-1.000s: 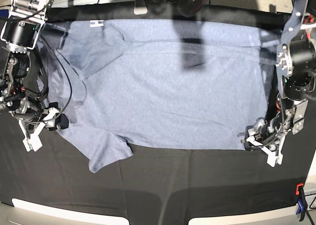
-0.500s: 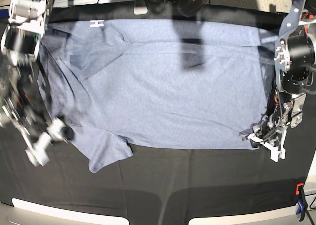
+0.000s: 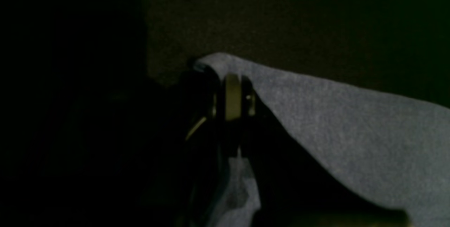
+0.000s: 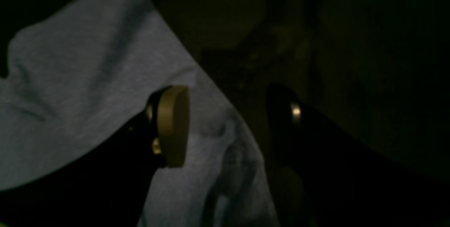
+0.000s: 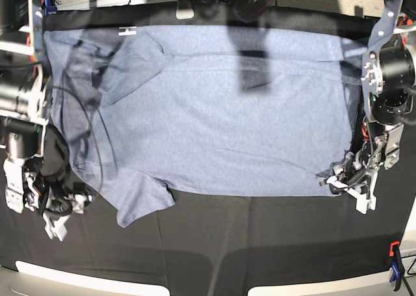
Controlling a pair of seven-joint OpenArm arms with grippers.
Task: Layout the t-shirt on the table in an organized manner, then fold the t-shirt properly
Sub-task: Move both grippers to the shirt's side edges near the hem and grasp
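Left pincer (image 5: 342, 181) is pressed together on the hem corner of the t-shirt (image 5: 221, 120), which lies spread, lettering showing, across the far half of the bench (image 5: 260, 244). Right pincer (image 4: 228, 125) is spread, one pad over the cloth near its edge, gripping nothing. Risk: any pull by the left pincer alone could drag the unheld side, rumpling the sleeves (image 5: 140, 205) and skewing the layout.
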